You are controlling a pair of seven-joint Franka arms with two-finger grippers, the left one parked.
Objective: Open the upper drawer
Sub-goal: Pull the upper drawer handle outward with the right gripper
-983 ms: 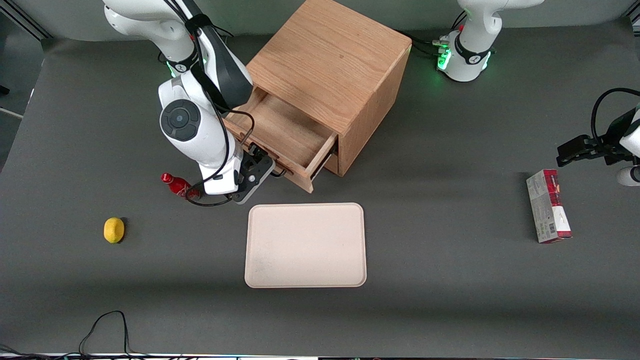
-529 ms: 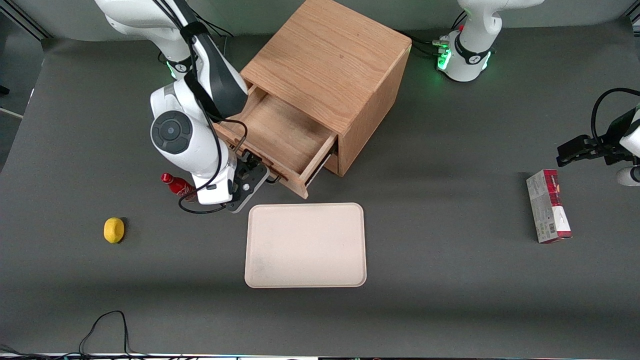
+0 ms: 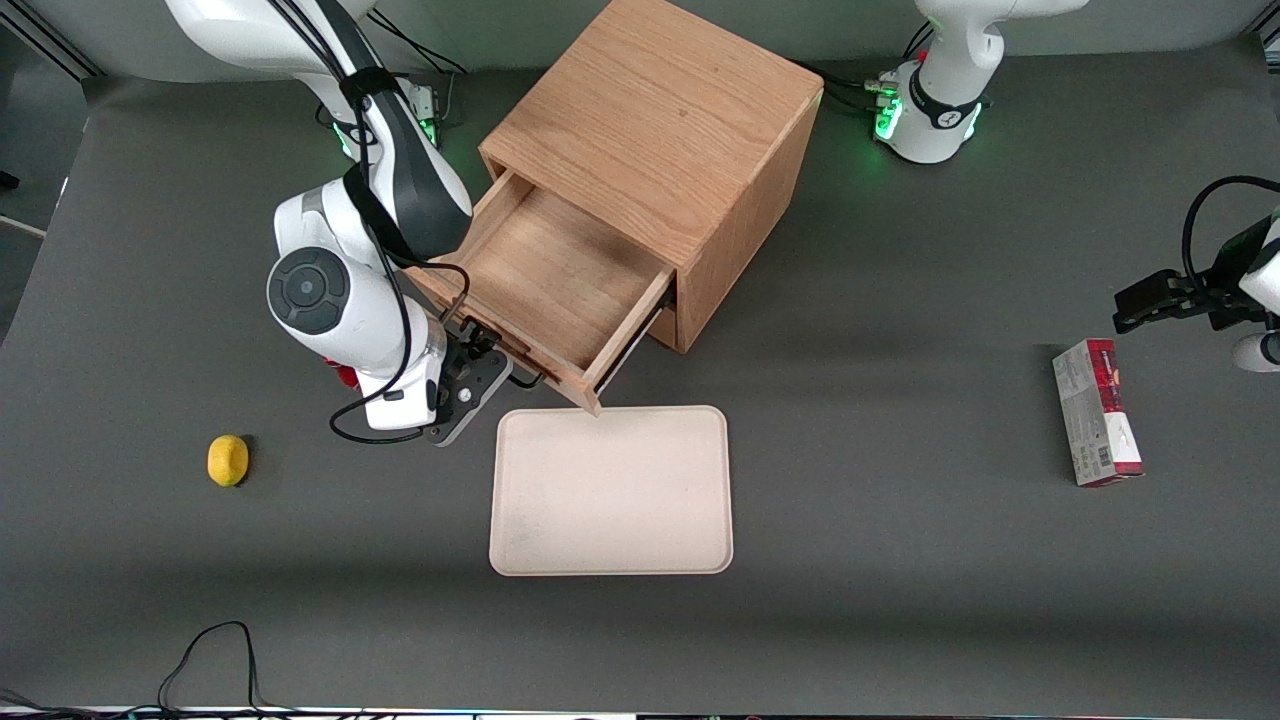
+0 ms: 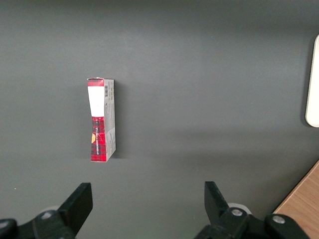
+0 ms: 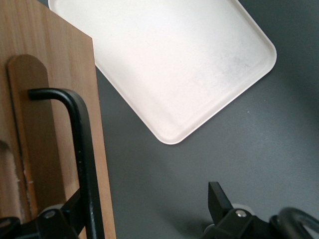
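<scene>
One upper drawer [image 3: 548, 268]: it is pulled far out of the oak cabinet [image 3: 660, 130], toward the front camera; its inside shows bare light wood, and its front corner reaches over the rim of the tray [image 3: 700, 545].
Handle [image 5: 82, 144]: a black wire bar on the drawer front; in the right wrist view it runs along the wood and passes between the two claw fingers.
Claw [image 3: 478, 352]: it is at the drawer front, low beside the handle; the fingers [image 5: 219, 199] stand wide apart, not clamped on the bar.
Tray: beige, flat on the desk [image 3: 900, 560], nearer to the front camera than the cabinet.
Red bottle [image 3: 343, 374]: almost hidden by the working arm's wrist, only a small red part shows.
Lemon [image 3: 228, 460]: on the desk toward the working arm's end, well apart from the tray.
Carton [image 3: 1096, 412]: red and white, lying toward the parked arm's end of the desk.
</scene>
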